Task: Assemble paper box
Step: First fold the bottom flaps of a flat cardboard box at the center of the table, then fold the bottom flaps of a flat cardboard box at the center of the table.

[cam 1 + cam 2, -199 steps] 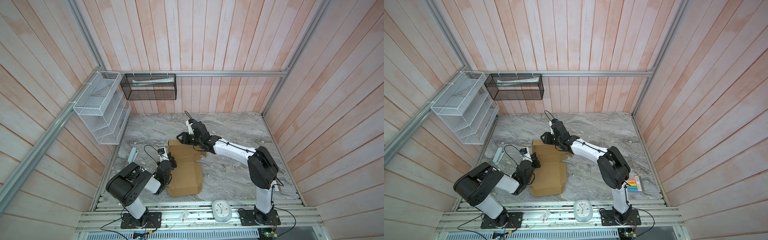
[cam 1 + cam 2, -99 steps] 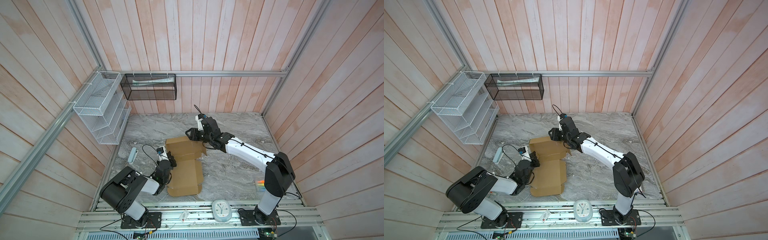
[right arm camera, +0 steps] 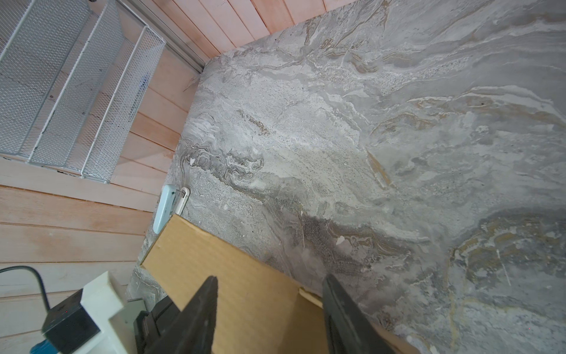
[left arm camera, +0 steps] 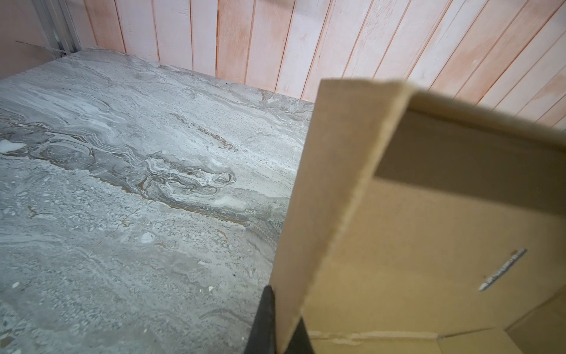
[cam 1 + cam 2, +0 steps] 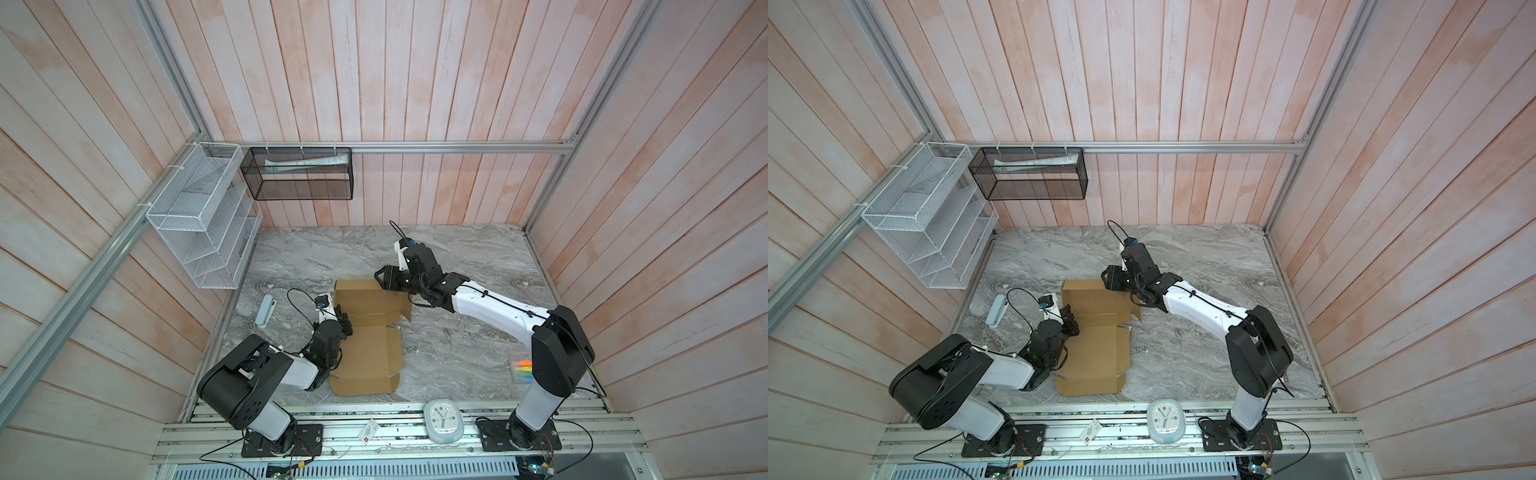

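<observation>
The paper box (image 5: 368, 345) is a brown cardboard sheet, partly folded, lying near the table's front left; it shows in both top views (image 5: 1096, 353). My left gripper (image 5: 344, 323) is at its left edge, shut on an upright side flap (image 4: 333, 184), which is pinched between the two black fingers (image 4: 267, 309). My right gripper (image 5: 384, 279) hovers over the far right corner of the raised far panel (image 5: 365, 295). In the right wrist view its jaws (image 3: 269, 280) stand open, with the cardboard panel (image 3: 245, 275) beneath them and nothing gripped.
A light blue case (image 5: 266, 311) lies left of the box near the wall. A white clock (image 5: 442, 420) and a small card (image 5: 368, 432) sit on the front rail. Coloured markers (image 5: 521, 370) lie behind the right arm. A white wire rack (image 5: 203, 220) and a black mesh basket (image 5: 301, 174) hang on the walls.
My right gripper has opened wider and shifted a little to the right at the box's far panel, its elbow swinging outward. The left gripper has kept its hold on the flap.
</observation>
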Motion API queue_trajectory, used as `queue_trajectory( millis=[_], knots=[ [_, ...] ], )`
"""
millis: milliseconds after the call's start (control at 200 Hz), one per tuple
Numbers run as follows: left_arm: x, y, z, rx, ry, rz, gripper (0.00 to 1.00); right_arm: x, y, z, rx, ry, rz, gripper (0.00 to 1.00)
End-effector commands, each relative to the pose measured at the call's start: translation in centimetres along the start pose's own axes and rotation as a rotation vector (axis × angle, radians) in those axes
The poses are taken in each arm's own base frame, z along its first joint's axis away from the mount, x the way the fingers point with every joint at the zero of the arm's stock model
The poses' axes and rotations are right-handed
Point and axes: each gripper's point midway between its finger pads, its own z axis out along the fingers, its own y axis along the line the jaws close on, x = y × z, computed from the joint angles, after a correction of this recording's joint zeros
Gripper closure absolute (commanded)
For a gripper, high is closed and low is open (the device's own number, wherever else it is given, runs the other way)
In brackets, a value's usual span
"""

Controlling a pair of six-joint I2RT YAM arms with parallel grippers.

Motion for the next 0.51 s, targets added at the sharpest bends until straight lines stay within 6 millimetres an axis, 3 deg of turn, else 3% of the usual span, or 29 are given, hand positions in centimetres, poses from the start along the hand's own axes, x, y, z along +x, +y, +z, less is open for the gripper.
queue_trajectory(
  millis=[0,310,500],
  knots=[
    [-2.1,-0.4,-0.2,0.002,-0.068,-0.038,1.00,0.4,0.3,-1.1,0.022,-0.006,-0.005,0.44],
    [-1.6,0.4,-0.5,-0.018,-0.067,-0.035,1.00,-2.1,1.4,-2.3,0.052,-0.042,-0.070,0.44],
    [-1.9,0.2,-0.4,-0.013,-0.076,-0.045,1.00,-1.9,1.6,-2.7,0.082,-0.037,-0.084,0.44]
  ],
)
